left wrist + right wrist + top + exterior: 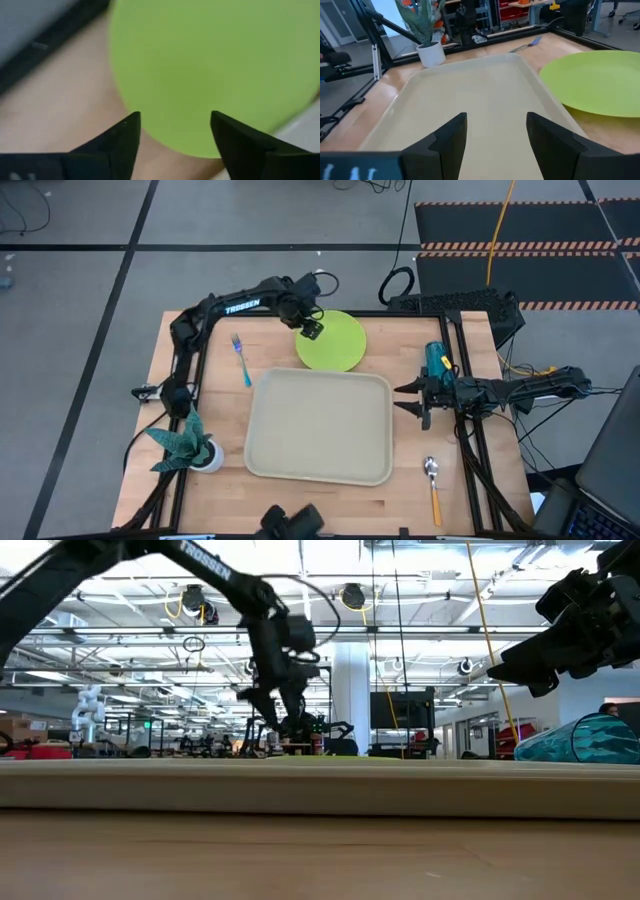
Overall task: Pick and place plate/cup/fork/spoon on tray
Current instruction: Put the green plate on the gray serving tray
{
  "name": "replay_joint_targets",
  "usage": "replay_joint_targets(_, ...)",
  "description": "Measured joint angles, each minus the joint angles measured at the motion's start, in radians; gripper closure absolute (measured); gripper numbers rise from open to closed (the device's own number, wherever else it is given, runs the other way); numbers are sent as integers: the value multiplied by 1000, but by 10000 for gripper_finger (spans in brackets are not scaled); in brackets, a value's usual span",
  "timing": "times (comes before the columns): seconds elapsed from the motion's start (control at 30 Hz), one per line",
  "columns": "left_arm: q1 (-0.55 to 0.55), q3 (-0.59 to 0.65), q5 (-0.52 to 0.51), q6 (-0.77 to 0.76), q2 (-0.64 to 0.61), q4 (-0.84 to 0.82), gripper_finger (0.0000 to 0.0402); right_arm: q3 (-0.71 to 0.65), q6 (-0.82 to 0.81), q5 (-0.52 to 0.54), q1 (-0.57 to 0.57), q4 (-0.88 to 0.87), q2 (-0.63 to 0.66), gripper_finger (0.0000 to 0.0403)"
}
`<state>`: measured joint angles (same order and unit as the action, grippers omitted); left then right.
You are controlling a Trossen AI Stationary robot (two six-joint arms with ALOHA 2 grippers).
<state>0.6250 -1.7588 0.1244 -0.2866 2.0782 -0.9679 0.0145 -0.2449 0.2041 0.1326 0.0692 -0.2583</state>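
The left gripper (311, 328) hangs with fingers spread over the near-left rim of the flat round lime-green plate (338, 342) — which lies on the wooden table (220, 484), just behind the large beige rectangular tray (320, 427). The right gripper (412, 398) waits beside the tray — fingers apart, empty.

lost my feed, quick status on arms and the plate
Left gripper open, fingers over the plate edge, not gripping. Right gripper open, waiting beside the tray. Tray holds nothing; cup, fork, spoon on the table, nothing blocking.
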Motion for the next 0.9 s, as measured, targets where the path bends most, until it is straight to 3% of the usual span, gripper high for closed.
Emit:
replay_joint_targets(0.1, 39, 0, 97, -3, 32, 38, 124, 0, -1, -1, 0, -5, 0, 204)
replay_joint_targets(0.2, 74, -1, 114, -4, 57, 40, 112, 0, 1, -1, 0, -10, 0, 204)
replay_joint_targets(0.4, 132, 19, 126, -14, 108, 25, 117, 0, -4, -5, 0, -16, 0, 204)
replay_joint_targets(0.6, 139, 26, 223, -21, 151, 114, 129, 0, -9, -27, 0, -22, -1, 204)
replay_joint_targets(0.77, 131, 26, 224, 12, 163, 131, 154, 0, -9, -27, 0, -23, -1, 204)
replay_joint_targets(0.9, 141, 25, 194, 20, 163, 132, 207, 0, -9, -27, 0, -24, -1, 204)
